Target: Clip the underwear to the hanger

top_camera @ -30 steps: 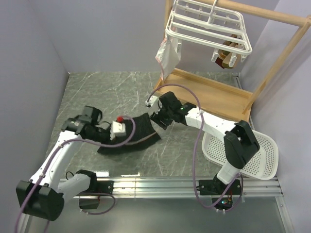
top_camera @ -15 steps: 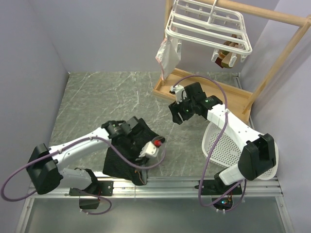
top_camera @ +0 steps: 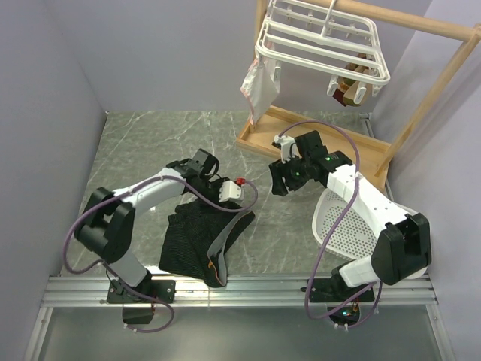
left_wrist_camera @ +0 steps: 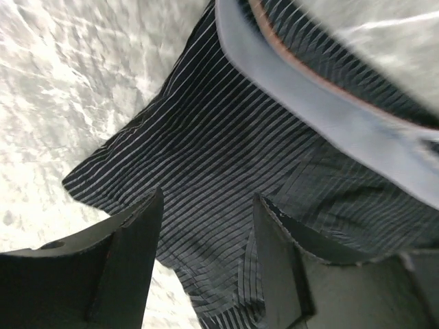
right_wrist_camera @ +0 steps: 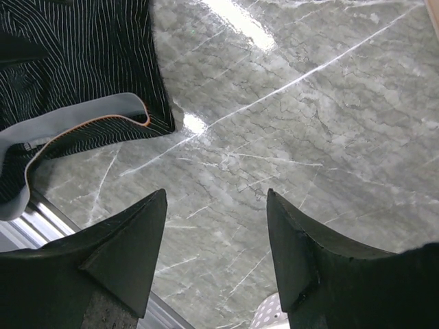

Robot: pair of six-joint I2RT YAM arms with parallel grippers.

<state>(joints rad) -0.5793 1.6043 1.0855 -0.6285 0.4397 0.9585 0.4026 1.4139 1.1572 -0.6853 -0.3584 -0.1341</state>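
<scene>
The underwear point(top_camera: 197, 242) lies crumpled on the marble table near the front rail, black with fine stripes, its grey waistband point(left_wrist_camera: 322, 103) edged in orange. My left gripper point(top_camera: 229, 201) hovers over its far edge; in the left wrist view the left gripper point(left_wrist_camera: 206, 199) is open with the striped cloth lying below the fingers. My right gripper point(top_camera: 276, 184) is open over bare marble to the right of the cloth, and the right wrist view shows the right gripper point(right_wrist_camera: 216, 195) with the underwear point(right_wrist_camera: 75, 55) off to the upper left. The white hanger point(top_camera: 323, 37) hangs from the wooden frame at the back.
A wooden frame with a tray base point(top_camera: 316, 139) stands at the back right. A whitish pouch point(top_camera: 258, 86) and a small brown item point(top_camera: 347, 86) hang from the rack's clips. A white perforated basket point(top_camera: 406, 256) sits at the right front. A metal rail point(top_camera: 263, 286) runs along the near edge.
The left gripper has opened and let go of the underwear, which now lies nearer the front rail. The left arm pulled back toward the middle. The right gripper moved off to the right.
</scene>
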